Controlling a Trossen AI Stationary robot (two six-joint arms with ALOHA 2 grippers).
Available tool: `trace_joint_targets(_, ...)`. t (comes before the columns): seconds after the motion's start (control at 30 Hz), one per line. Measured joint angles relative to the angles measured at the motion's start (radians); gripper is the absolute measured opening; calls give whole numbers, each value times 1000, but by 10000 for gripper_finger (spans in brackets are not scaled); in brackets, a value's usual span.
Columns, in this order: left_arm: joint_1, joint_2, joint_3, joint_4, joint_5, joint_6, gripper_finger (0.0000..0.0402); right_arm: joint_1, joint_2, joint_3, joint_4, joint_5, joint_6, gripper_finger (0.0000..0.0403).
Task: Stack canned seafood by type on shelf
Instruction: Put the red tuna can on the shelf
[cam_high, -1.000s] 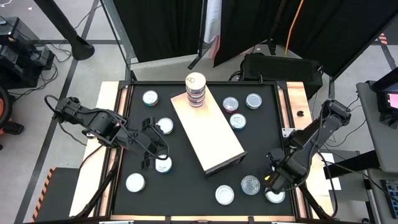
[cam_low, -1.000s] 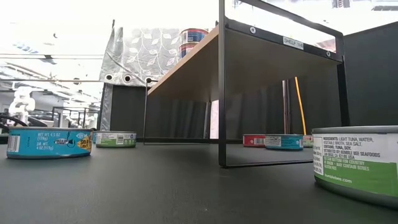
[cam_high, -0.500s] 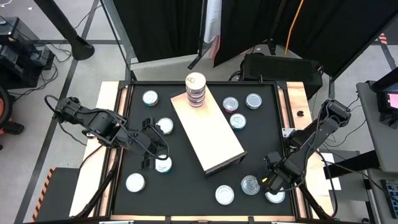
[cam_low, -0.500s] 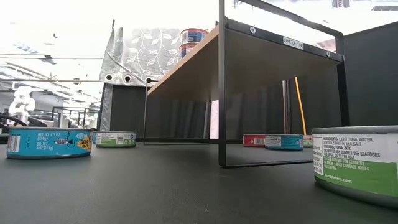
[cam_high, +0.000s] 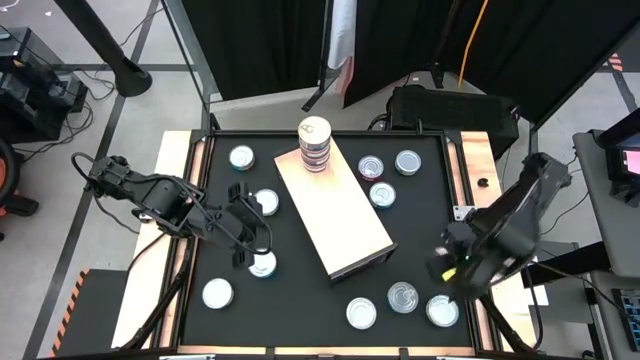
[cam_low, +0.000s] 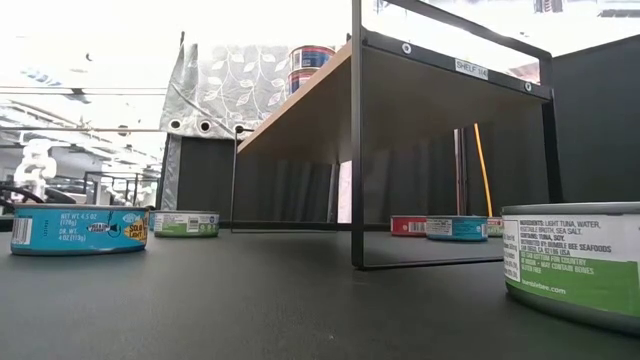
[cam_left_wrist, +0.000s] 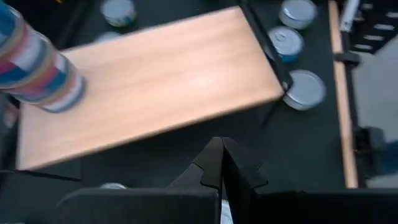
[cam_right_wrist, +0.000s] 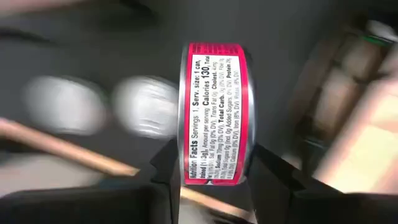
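Observation:
The shelf (cam_high: 335, 215) is a pale wood board on a black frame (cam_low: 355, 150), standing slantwise mid-table. A stack of tins (cam_high: 315, 143) sits on its far end. My right gripper (cam_high: 455, 268) hangs above the table's near right corner, shut on a red-labelled tin (cam_right_wrist: 213, 112). Three silvery-topped tins (cam_high: 403, 297) lie flat on the black tabletop below it. My left gripper (cam_left_wrist: 221, 155) hovers left of the shelf, shut and holding nothing, above a tin (cam_high: 262, 264). My right gripper pinches the red-labelled tin between its two fingers (cam_right_wrist: 165, 165), one on each flat face near the rim (cam_right_wrist: 185, 155). The fingers point down. The tin stands on edge with its label wall toward the wrist camera, lifted clear of the table.
More tins lie on the tabletop: several left of the shelf (cam_high: 241, 157) (cam_high: 217, 293) and three at the far right (cam_high: 382, 194). In the low view a green-labelled tin (cam_low: 575, 265) stands close at the right and a blue one (cam_low: 78, 230) at the left.
My right gripper has risen from the near right corner and drifted a little toward the far edge; the tin it stood over now lies in full view. My left gripper has turned a little in place.

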Motion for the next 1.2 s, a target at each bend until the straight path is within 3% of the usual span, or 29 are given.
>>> trace_joint_targets(0.2, 57, 0, 0, 30, -33, -10, 10, -73, -121, 138, -21, 384, -44, 123)
trace_joint_targets(0.4, 129, 0, 0, 116, -38, -9, 10, -204, -253, 161, 95, 839, -218, 126)
trace_joint_targets(0.5, 168, 0, 0, 149, -46, -8, 10, -300, -278, 161, 136, 992, -318, 127)
trace_joint_targets(0.57, 191, 0, 0, 168, -50, -8, 10, -364, -277, 161, 152, 1025, -382, 128)
trace_joint_targets(0.67, 217, 0, 0, 182, -50, -8, 10, -451, -247, 138, 243, 1006, -512, 128)
trace_joint_targets(0.77, 232, 0, 0, 183, -50, -9, 10, -513, -207, 87, 424, 903, -683, 129)
trace_joint_targets(0.97, 231, 0, 0, 190, -46, -11, 10, -653, -99, -20, 846, 498, -969, 130)
trace_joint_targets(1.2, 231, 0, 0, 231, 40, -12, 10, -825, 10, -34, 980, 86, -1150, 130)
